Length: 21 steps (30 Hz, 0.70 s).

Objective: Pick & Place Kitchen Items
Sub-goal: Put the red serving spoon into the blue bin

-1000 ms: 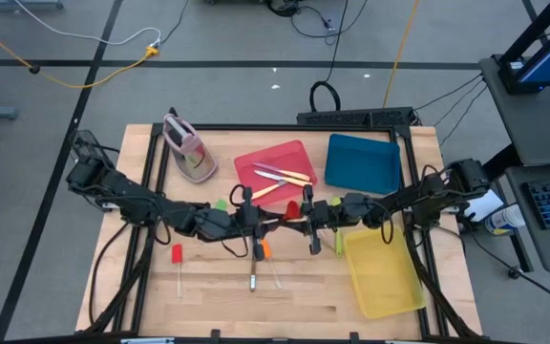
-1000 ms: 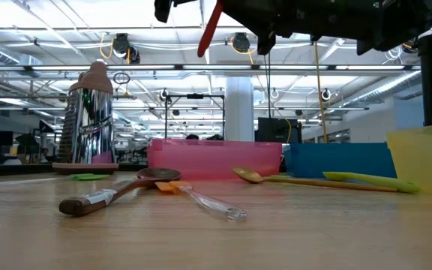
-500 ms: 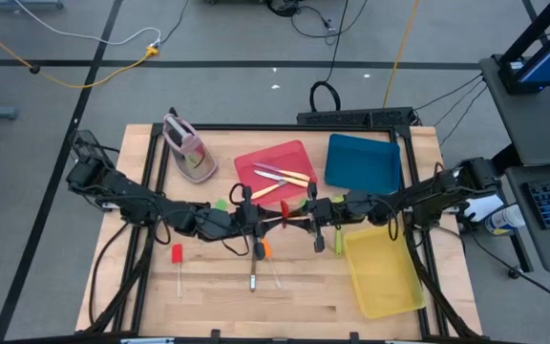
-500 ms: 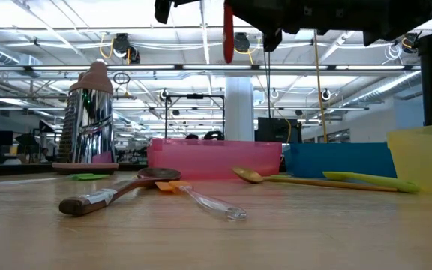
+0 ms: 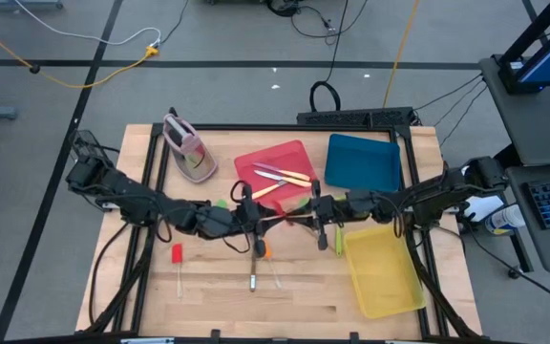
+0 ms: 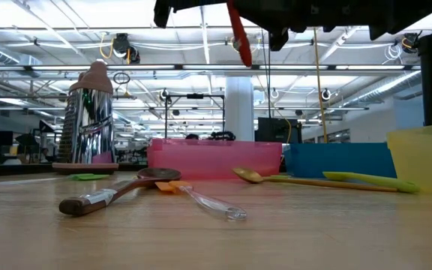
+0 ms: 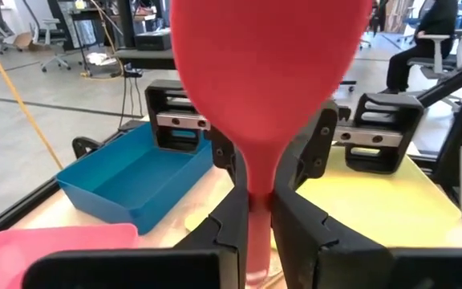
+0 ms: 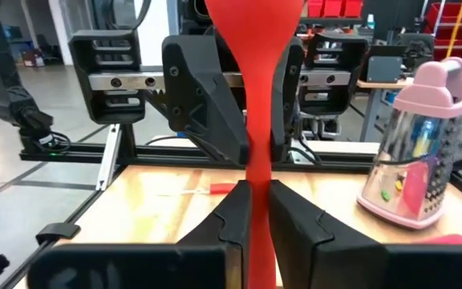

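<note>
A red spoon (image 5: 285, 219) is held above the table's middle between both grippers, which face each other. My left gripper (image 7: 260, 210) is shut on it just under the wide bowl (image 7: 267, 72). My right gripper (image 8: 260, 207) is shut on its slim handle. In the low view one end of the spoon (image 6: 239, 37) slants down below the grippers. On the table lie a brown spoon (image 6: 111, 196), an orange clear-handled piece (image 6: 201, 201), a green spoon (image 6: 366, 180) and a red-headed piece (image 5: 177, 258). My left gripper pinches the spoon's narrow neck (image 7: 259, 181) between its two fingers, right below the bowl. The fingers come level from the table's left. The spoon is lifted clear of the table. My right gripper pinches the spoon's handle (image 8: 260, 172) between its two fingers, close beside the left gripper's fingers (image 8: 215, 120). It comes level from the table's right. The spoon stays clear of the table.
A red tray (image 5: 292, 153) with cream-handled knives (image 5: 285, 177), a blue tray (image 5: 363, 162) and a yellow tray (image 5: 382, 277) stand at the far middle and right. A pink-grey grater (image 5: 187, 148) is at the far left. Bare wood lies at the near left.
The red spoon has turned between the grippers: in the low view its hanging end has swung from slanting left, through upright, to slanting right. My right gripper has drawn back a little toward the table's right edge.
</note>
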{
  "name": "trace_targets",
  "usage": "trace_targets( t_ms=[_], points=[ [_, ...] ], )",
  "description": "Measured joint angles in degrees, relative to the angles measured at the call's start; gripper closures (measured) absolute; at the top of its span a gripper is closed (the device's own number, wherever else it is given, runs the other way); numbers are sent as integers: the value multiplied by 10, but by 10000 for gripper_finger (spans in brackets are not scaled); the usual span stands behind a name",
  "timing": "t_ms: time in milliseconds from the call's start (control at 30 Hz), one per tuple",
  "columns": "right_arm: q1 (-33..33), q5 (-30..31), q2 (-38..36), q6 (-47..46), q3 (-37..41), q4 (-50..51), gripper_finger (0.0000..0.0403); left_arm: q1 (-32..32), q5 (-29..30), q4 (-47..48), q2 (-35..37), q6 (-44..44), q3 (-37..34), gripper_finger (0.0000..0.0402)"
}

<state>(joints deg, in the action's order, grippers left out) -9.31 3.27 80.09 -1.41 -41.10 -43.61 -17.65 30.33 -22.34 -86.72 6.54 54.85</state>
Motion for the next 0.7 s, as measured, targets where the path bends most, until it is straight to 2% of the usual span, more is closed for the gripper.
trace_targets(
  t_ms=[100,400,600,700],
  points=[
    [1,5,5,0,0,-2,374,11,-4,-3,0,2,0,351],
    [18,-5,6,8,0,-17,361,23,-5,-33,-1,-6,-1,381],
    [36,-53,7,10,0,-40,342,34,-14,-54,-1,-17,-1,379],
    [37,-58,7,6,0,-49,337,42,-27,-61,-1,-17,-1,378]
  ],
)
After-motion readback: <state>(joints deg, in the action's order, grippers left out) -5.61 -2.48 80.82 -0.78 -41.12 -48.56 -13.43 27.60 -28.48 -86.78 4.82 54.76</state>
